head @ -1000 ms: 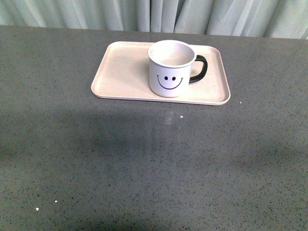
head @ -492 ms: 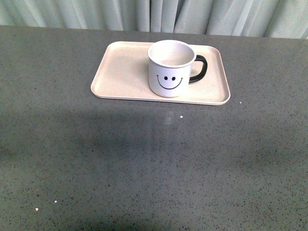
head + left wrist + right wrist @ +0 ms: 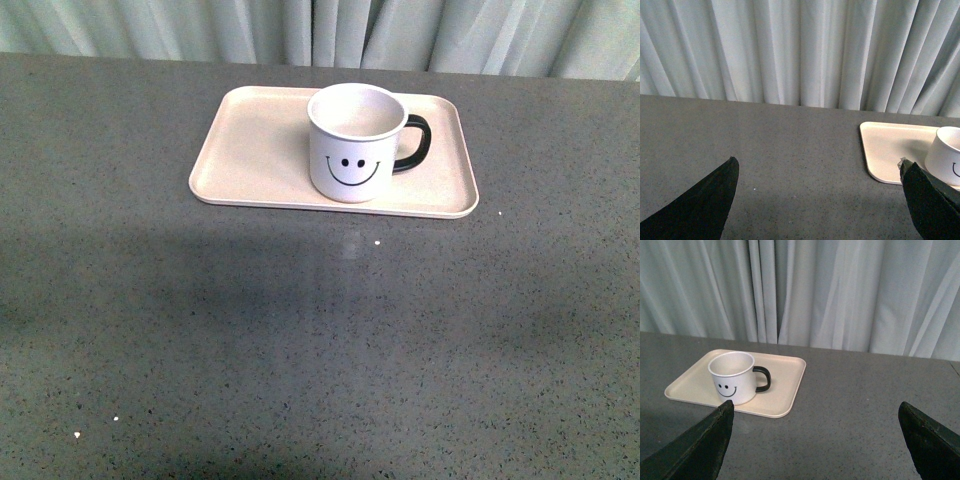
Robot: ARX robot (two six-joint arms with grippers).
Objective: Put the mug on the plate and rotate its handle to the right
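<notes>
White and glossy, the mug (image 3: 355, 143) was seen standing upright on the pale pink plate (image 3: 250, 150), toward its right half, smiley face turned to the camera. Its black handle (image 3: 417, 143) was pointed to three o'clock, so the task was judged essentially done. The left gripper (image 3: 817, 200) and right gripper (image 3: 815, 440) were each shown with fingers spread wide and nothing held, well apart from the mug. The mug was judged rigid, light, slippery-sided and chippable; a grasp across the rim or by the handle was thought best.
</notes>
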